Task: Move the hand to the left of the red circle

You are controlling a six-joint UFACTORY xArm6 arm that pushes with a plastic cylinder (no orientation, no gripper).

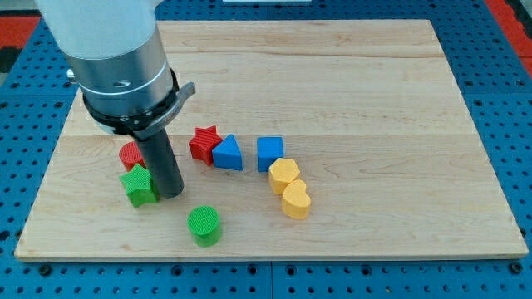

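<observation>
The red circle (130,154) lies at the view's left on the wooden board (332,75), partly hidden by the rod. My tip (170,194) rests on the board just right of the green star (138,185) and below-right of the red circle. The green star touches the red circle's lower edge. The arm's grey body fills the view's top left.
A red star (204,143), a blue triangle (228,154) and a blue cube (269,153) sit in a row near the middle. A yellow hexagon (283,175) and a yellow heart (296,200) lie below the cube. A green cylinder (204,226) sits near the bottom edge.
</observation>
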